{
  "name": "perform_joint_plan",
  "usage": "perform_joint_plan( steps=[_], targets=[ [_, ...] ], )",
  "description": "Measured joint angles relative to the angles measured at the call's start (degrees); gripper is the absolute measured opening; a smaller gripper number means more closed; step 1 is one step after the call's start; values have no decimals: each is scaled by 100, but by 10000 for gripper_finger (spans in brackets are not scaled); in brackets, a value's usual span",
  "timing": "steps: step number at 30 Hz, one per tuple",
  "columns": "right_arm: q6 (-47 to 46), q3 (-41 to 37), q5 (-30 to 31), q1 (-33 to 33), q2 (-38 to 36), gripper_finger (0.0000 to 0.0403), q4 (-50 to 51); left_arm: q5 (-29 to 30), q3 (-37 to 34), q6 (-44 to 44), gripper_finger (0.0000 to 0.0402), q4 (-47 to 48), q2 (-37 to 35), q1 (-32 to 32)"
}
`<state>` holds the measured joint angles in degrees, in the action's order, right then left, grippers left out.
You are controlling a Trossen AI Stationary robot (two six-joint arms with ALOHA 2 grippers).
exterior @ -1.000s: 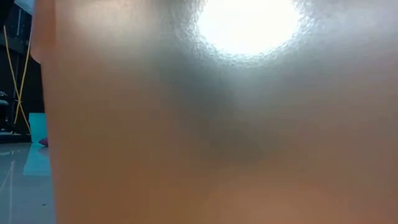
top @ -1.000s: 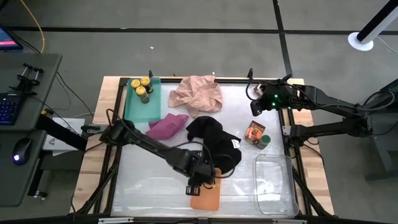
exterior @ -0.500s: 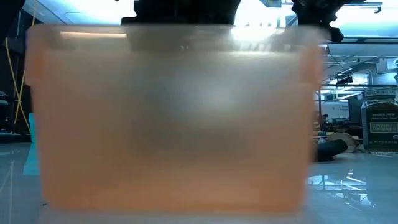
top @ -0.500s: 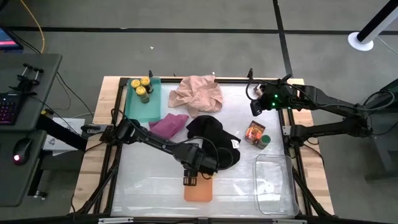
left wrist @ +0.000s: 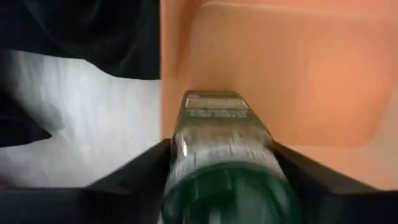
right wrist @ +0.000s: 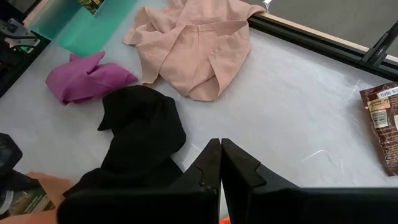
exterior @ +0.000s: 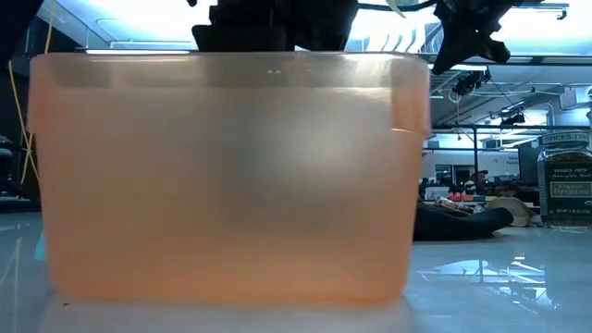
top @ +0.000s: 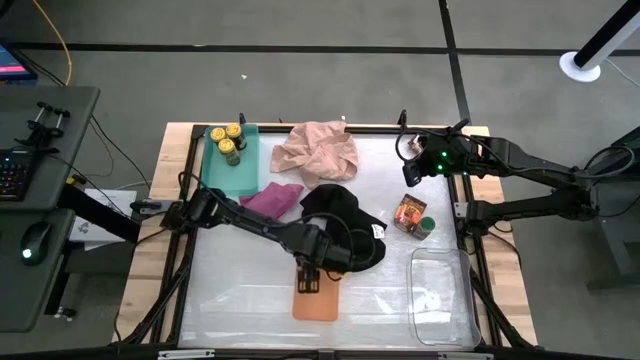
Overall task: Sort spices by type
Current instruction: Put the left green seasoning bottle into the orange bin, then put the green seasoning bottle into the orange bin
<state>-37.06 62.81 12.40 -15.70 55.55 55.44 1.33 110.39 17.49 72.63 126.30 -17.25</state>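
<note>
Left claw (top: 309, 282) opening around green-lid jar (left wrist: 217, 168) over orange tray (top: 318, 303); right claw (top: 411, 176) together, parked.

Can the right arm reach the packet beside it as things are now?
Probably yes. The right gripper is shut and holds nothing, and the packet lies uncovered nearby; only the green-lidded jar touches it.

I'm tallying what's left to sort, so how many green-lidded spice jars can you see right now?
2. One green-lidded jar is being released by the left gripper over the orange tray; the other stands beside the packet near the right edge. More may hide under the cloths.
</note>
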Motion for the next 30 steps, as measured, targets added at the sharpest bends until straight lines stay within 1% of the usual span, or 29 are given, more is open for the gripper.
perform_joint_plan(
  steps=[3,5,9,13,16,18,21,24,26,27,30],
  targets=[
    [0,0,0,1,0,0,0,-189,0,27,302,-79,0,15],
    [1,0,0,0,0,0,0,-259,0,47,326,-160,0,29],
    [10,0,0,1,-1,0,0,-332,77,43,336,-131,0,44],
    [518,2,-66,0,-25,0,-148,-328,513,-128,334,265,-51,103],
    [899,3,-194,2,-116,0,-357,121,951,-220,334,673,-244,194],
    [1018,13,-332,9,-183,0,-398,484,1103,-247,334,751,-548,268],
    [1065,13,-780,42,-202,0,-287,1195,1117,-180,334,566,-1133,340],
    [970,13,-1133,189,-163,0,238,1923,1100,-320,334,235,-1689,405],
    [779,13,-1194,381,-142,0,631,2289,904,-609,334,-99,-2109,496],
    [707,13,-1183,500,-121,0,859,2379,716,-777,334,-299,-2339,581],
    [270,13,-1150,858,-102,0,1302,2412,-155,-1192,335,-995,-3067,1028]
  ],
)
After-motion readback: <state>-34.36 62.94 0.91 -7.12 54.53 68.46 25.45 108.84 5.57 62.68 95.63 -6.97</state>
